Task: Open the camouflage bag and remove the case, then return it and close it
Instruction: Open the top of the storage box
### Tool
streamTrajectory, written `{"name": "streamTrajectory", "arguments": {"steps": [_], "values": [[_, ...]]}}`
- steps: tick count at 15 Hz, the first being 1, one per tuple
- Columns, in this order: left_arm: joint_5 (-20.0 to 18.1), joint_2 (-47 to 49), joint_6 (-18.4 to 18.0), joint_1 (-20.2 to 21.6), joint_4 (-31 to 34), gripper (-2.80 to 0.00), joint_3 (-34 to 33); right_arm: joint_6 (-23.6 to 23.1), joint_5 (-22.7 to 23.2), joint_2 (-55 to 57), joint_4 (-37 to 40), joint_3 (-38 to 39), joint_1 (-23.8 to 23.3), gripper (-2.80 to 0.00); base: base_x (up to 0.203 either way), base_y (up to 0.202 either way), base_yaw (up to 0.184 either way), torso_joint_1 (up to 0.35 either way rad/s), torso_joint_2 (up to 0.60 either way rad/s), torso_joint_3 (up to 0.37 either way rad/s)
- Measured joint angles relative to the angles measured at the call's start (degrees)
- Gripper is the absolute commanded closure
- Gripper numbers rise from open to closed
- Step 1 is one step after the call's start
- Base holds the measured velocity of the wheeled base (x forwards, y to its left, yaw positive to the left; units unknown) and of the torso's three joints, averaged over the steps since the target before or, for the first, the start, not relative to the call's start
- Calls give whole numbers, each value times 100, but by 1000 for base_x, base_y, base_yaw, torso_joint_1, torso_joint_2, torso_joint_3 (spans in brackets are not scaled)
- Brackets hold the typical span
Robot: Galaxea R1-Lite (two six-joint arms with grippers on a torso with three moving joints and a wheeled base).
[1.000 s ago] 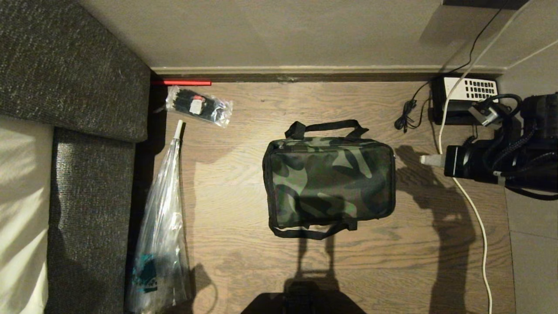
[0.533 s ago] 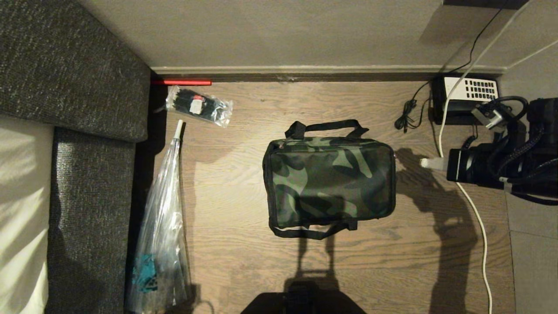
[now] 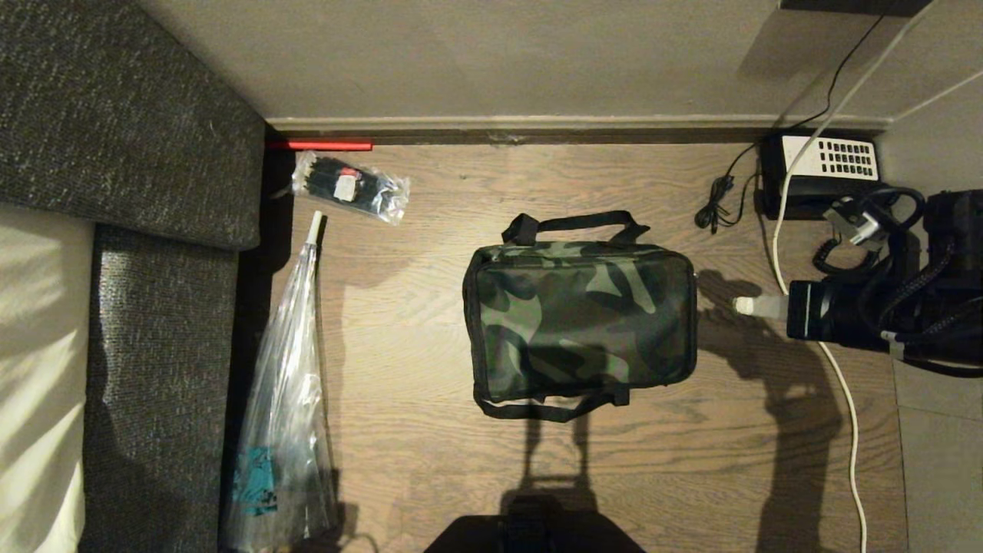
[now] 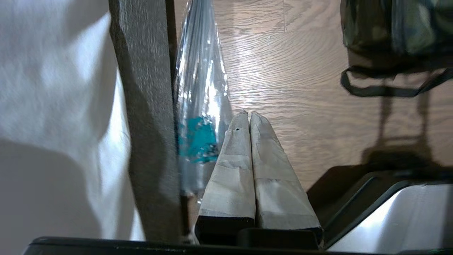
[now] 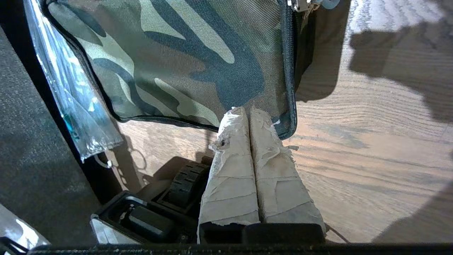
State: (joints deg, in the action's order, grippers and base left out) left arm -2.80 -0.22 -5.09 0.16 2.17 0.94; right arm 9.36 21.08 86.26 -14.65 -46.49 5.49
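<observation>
The camouflage bag [image 3: 580, 322] lies zipped shut on the wooden floor, black strap handles at its far and near sides. The case is hidden. My right gripper [image 3: 743, 305], with taped white fingers pressed together and holding nothing, points at the bag's right end, a short gap away. In the right wrist view the gripper [image 5: 250, 110] is aimed at the near right corner of the bag [image 5: 177, 53], by the zip seam [image 5: 291, 71]. My left gripper [image 4: 249, 114] is shut and empty, high by the robot's base, with the bag [image 4: 393, 32] well off to its side.
A dark sofa [image 3: 153, 153] fills the left side. A long clear plastic umbrella [image 3: 284, 399] lies along it, with a small plastic bag [image 3: 349, 187] of black items near the wall. A desk telephone [image 3: 822, 165] and a white cable [image 3: 841, 384] lie at the right.
My right arm has drifted a little toward the camera's near side, still shut. A shadow at the lower left of the floor has shrunk away. The bag has not moved.
</observation>
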Motion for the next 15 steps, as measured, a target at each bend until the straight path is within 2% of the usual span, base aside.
{"name": "streamTrajectory", "arguments": {"steps": [7,15], "values": [[24,0,63,0,-9,0,-9,-14,275,-8,-52,48,-6,0,0,0,0,0,0,0],[28,0,63,0,-6,0,-4,-63,320,119,-56,146,-4,0,0,0,0,0,0,0]]}}
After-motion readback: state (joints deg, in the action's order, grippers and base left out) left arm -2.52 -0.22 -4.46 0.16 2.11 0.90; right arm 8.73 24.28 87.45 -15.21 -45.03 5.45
